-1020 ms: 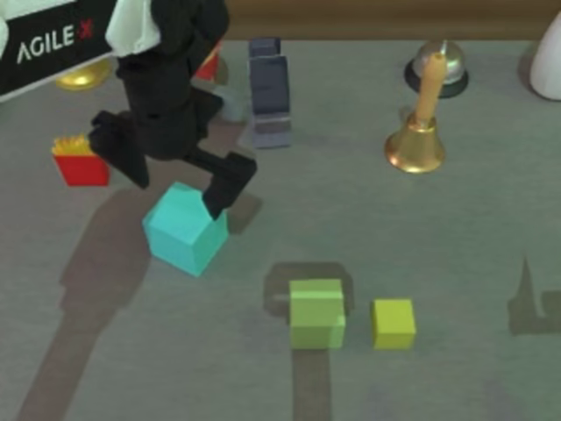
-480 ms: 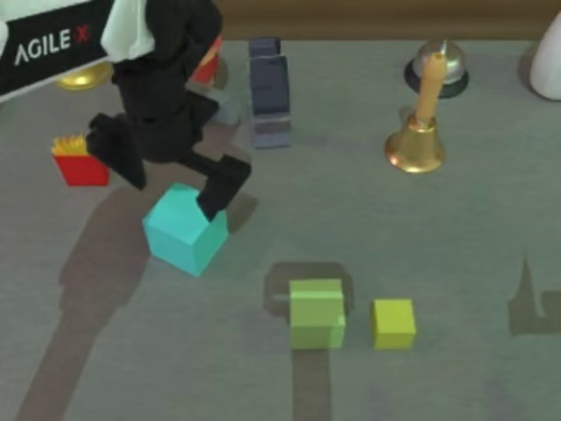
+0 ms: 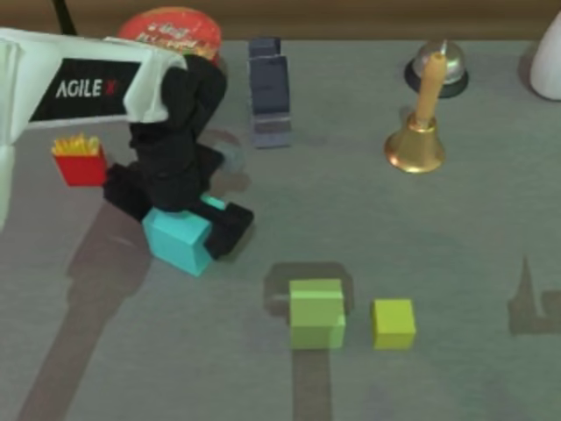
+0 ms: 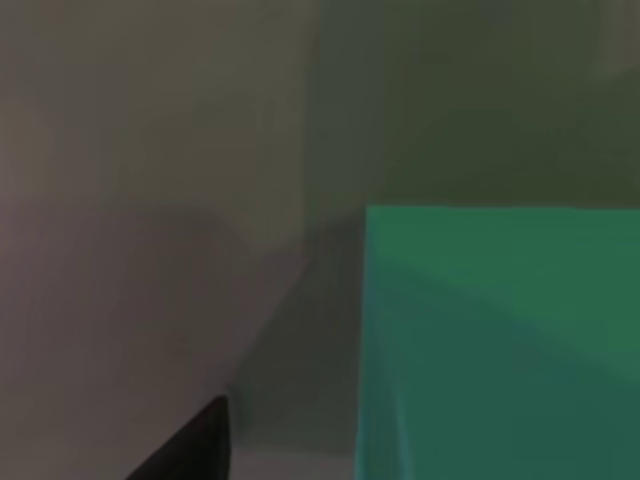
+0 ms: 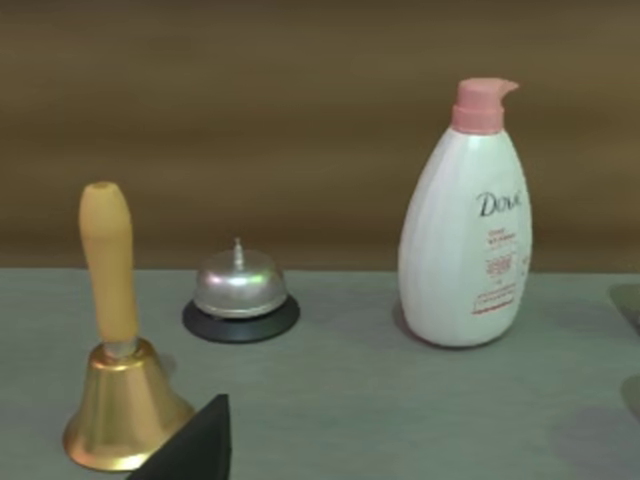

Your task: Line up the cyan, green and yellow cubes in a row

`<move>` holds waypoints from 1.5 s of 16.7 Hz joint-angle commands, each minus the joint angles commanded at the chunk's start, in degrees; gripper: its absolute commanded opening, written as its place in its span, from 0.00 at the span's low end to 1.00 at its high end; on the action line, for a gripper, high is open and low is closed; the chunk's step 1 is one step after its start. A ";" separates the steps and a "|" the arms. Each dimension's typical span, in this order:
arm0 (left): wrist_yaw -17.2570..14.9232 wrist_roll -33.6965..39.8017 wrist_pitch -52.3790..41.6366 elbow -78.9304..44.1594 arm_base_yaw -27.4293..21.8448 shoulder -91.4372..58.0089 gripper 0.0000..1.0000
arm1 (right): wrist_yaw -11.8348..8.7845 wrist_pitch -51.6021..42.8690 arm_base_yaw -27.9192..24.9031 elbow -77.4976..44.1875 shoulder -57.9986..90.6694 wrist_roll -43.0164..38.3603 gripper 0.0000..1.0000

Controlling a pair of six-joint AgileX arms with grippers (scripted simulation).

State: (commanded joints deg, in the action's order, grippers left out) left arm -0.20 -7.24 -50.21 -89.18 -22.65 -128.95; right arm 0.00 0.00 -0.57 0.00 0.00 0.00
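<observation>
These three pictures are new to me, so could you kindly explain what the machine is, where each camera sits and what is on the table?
It is a simulated pair of AgileX robot arms at a grey table. The top view looks down from above. There the left pincer is down around the cyan cube, one finger on each side; whether it grips yet is unclear. The green cube and yellow cube already sit side by side, apart from it. Also there: a red box of fries, a brass handbell, a desk bell and a dark grey object. The left wrist camera sees the cyan cube close up. The right wrist camera, on the arm off the table view, shows the bells and a lotion bottle.
</observation>
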 joint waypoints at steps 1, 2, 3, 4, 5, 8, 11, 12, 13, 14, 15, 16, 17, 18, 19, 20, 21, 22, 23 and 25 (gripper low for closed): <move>0.00 0.00 0.05 0.04 0.00 -0.03 1.00 | 0.00 0.00 0.00 0.00 0.00 0.00 1.00; 0.00 0.00 0.05 0.04 0.00 -0.03 1.00 | 0.00 0.00 0.00 0.00 0.00 0.00 1.00; 0.00 0.00 0.05 0.04 0.00 -0.03 1.00 | 0.00 0.00 0.00 0.00 0.00 0.00 1.00; 0.00 0.00 0.05 0.04 0.00 -0.03 0.92 | 0.00 0.00 0.00 0.00 0.00 0.00 1.00; 0.00 0.00 0.05 0.04 0.00 -0.03 0.85 | 0.00 0.00 0.00 0.00 0.00 0.00 1.00; 0.00 0.00 0.05 0.04 0.00 -0.03 0.62 | 0.00 0.00 0.00 0.00 0.00 0.00 1.00; 0.00 0.00 0.05 0.04 0.00 -0.03 0.40 | 0.00 0.00 0.00 0.00 0.00 0.00 1.00; 0.00 0.00 0.05 0.04 0.00 -0.03 0.32 | 0.00 0.00 0.00 0.00 0.00 0.00 1.00; 0.00 0.00 0.05 0.04 0.00 -0.03 0.25 | 0.00 0.00 0.00 0.00 0.00 0.00 1.00; 0.00 0.00 0.05 0.04 0.00 -0.03 0.17 | 0.00 0.00 0.00 0.00 0.00 0.00 1.00; 0.00 0.00 0.05 0.04 0.00 -0.03 0.10 | 0.00 0.00 0.00 0.00 0.00 0.00 1.00; 0.00 0.00 0.05 0.04 0.00 -0.03 0.02 | 0.00 0.00 0.00 0.00 0.00 0.00 1.00; 0.00 0.00 0.05 0.04 0.00 -0.03 0.00 | 0.00 0.00 0.00 0.00 0.00 0.00 1.00; 0.00 0.00 0.05 0.04 0.00 -0.03 0.00 | 0.00 0.00 0.00 0.00 0.00 0.00 1.00; 0.00 0.00 0.05 0.04 0.00 -0.03 0.00 | 0.00 0.00 0.00 0.00 0.00 0.00 1.00; 0.00 0.00 0.05 0.04 0.00 -0.03 0.00 | 0.00 0.00 0.00 0.00 0.00 0.00 1.00; 0.00 0.00 0.05 0.04 0.00 -0.03 0.00 | 0.00 0.00 0.00 0.00 0.00 0.00 1.00; 0.00 0.00 0.05 0.04 0.00 -0.03 0.00 | 0.00 0.00 0.00 0.00 0.00 0.00 1.00; 0.00 0.00 0.05 0.04 0.00 -0.03 0.00 | 0.00 0.00 0.00 0.00 0.00 0.00 1.00; -0.04 -0.05 -0.03 0.00 -0.16 0.34 0.00 | 0.00 0.00 0.00 0.00 0.00 0.00 1.00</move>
State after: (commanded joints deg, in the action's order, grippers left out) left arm -0.24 -7.29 -50.24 -89.18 -22.81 -128.61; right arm 0.00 0.00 -0.57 0.00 0.00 0.00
